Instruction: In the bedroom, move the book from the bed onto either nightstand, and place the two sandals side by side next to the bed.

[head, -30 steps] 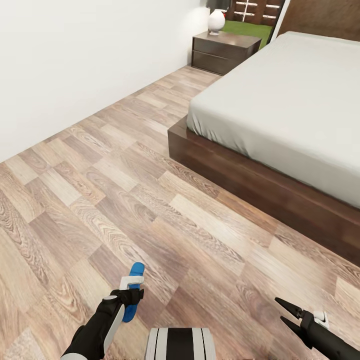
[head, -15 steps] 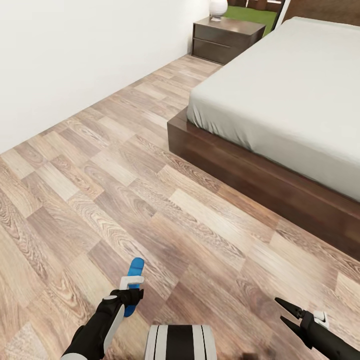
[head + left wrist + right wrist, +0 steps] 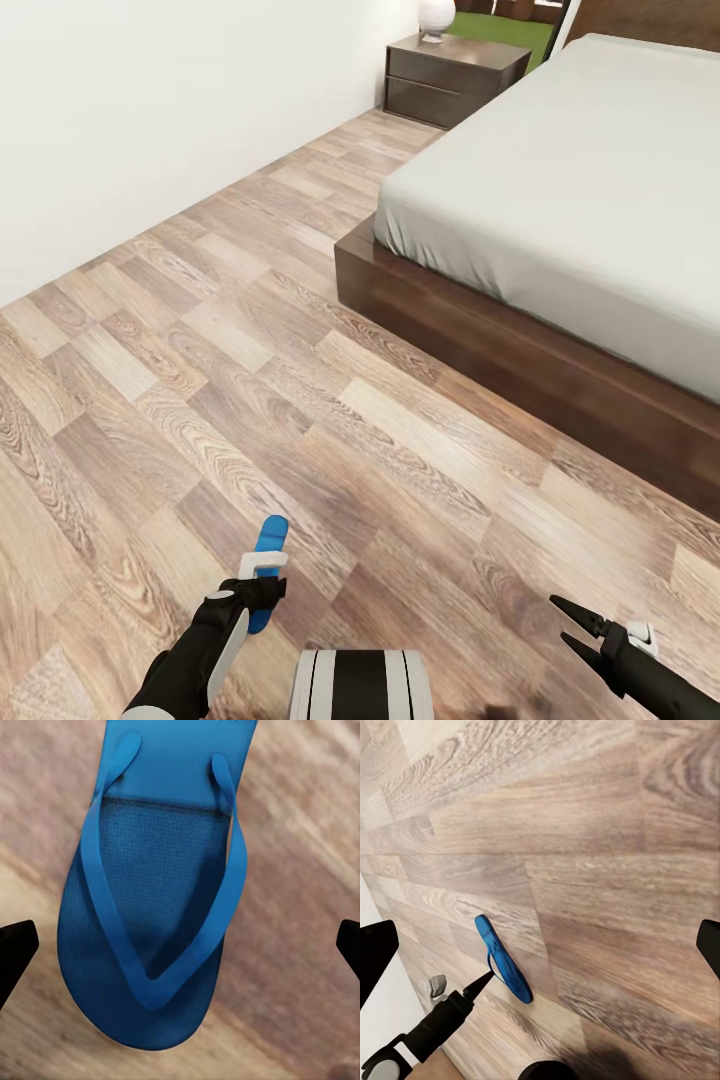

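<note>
One bright blue sandal (image 3: pixel 268 560) lies flat on the wood floor, directly under my left gripper (image 3: pixel 266 592). In the left wrist view the sandal (image 3: pixel 154 922) sits strap-up between the wide-apart black fingertips (image 3: pixel 16 945), touching neither. The right wrist view has the same sandal (image 3: pixel 501 961) with the left arm's finger tip beside it. My right gripper (image 3: pixel 572 625) hovers open and empty over bare floor. The bed (image 3: pixel 560 190), with its dark frame and pale mattress, stands ahead on the right. A nightstand (image 3: pixel 452 72) is beside its head. The book is out of view.
A white wall (image 3: pixel 150 110) runs along the left. A wide strip of wood floor (image 3: pixel 260 330) lies between it and the bed frame. A white lamp (image 3: pixel 436 16) stands on the nightstand. My own base (image 3: pixel 360 686) shows at the near edge.
The camera shifted a little a second ago, so the bed and nightstand sit slightly higher in the picture. Both arms and the sandal keep their places.
</note>
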Controlling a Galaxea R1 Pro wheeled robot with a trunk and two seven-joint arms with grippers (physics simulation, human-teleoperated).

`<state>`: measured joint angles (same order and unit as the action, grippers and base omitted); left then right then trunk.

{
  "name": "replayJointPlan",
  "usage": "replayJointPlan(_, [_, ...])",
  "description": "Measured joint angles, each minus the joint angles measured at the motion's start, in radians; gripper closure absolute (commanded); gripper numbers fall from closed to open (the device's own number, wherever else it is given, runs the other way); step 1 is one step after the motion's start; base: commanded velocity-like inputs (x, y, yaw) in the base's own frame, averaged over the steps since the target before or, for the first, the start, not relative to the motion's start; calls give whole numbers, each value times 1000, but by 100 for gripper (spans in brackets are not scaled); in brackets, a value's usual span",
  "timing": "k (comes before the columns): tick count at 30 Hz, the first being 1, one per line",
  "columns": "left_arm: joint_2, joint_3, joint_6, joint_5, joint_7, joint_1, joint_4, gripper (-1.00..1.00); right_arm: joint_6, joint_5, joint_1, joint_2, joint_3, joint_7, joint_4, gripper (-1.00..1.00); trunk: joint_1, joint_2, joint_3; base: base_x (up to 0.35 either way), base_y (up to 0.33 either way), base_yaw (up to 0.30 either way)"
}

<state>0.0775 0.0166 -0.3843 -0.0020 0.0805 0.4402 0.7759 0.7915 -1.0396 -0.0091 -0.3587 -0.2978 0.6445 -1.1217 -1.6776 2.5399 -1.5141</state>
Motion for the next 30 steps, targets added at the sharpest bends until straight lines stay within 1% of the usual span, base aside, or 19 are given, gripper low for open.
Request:
replayJointPlan(11, [1, -1, 0, 0, 2, 0, -1, -100, 0, 0, 0, 0, 0, 0, 0, -100, 0, 0, 0, 0, 0, 0])
replayJointPlan(20, [7, -1, 0, -1, 8, 0, -1, -100, 0, 0, 0, 0, 0, 0, 0, -100, 0, 0, 0, 4, 0, 0])
replayJointPlan(30, [8, 0, 0, -1, 10, 0, -1, -100, 0, 0, 0, 0, 0, 0, 0, -100, 0, 0, 0, 145, 0, 0])
